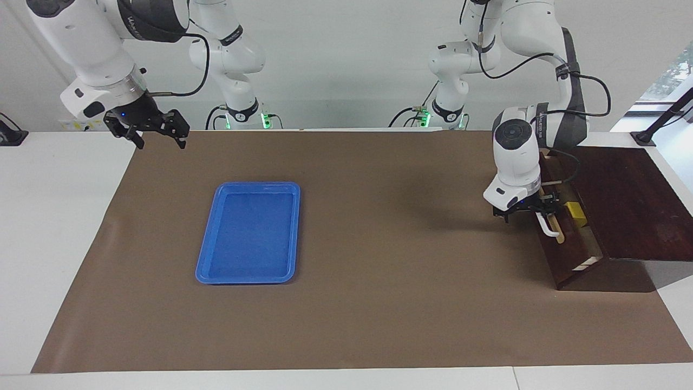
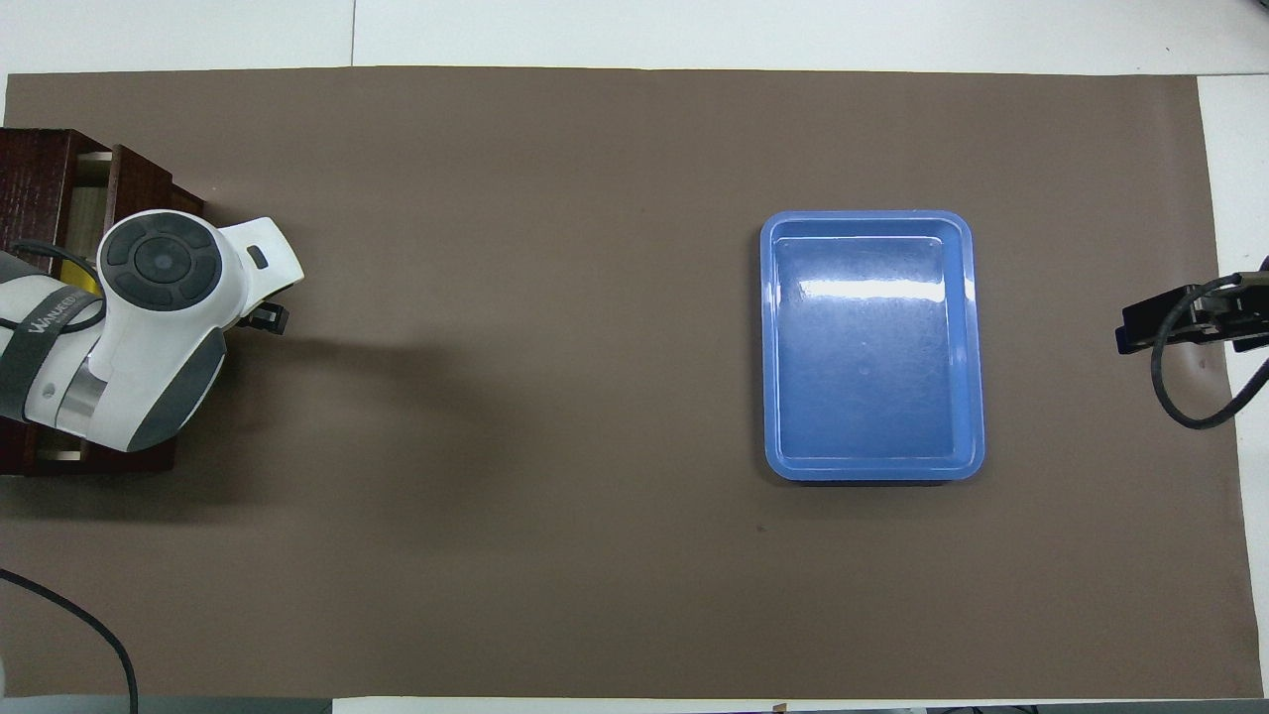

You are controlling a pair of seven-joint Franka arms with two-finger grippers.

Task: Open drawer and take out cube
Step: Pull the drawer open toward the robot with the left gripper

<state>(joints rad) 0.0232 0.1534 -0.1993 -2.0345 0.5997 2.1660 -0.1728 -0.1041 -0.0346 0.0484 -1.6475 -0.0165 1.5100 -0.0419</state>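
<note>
The drawer (image 1: 561, 259) stands partly pulled out of its dark-brown wooden box (image 1: 628, 200) at the left arm's end of the table. Its pale interior shows, and the yellow cube (image 1: 575, 213) lies inside it. My left gripper (image 1: 536, 210) is open at the drawer's white bar handle (image 1: 544, 226). In the overhead view the left wrist covers the handle and most of the drawer (image 2: 139, 183). My right gripper (image 1: 161, 143) hangs open and empty in the air over the table's edge at the right arm's end.
A blue plastic tray (image 1: 249, 233) (image 2: 872, 342) lies empty on the brown mat (image 1: 379, 303), toward the right arm's end. A black cable (image 2: 69, 625) runs in at the mat's corner nearest the left arm.
</note>
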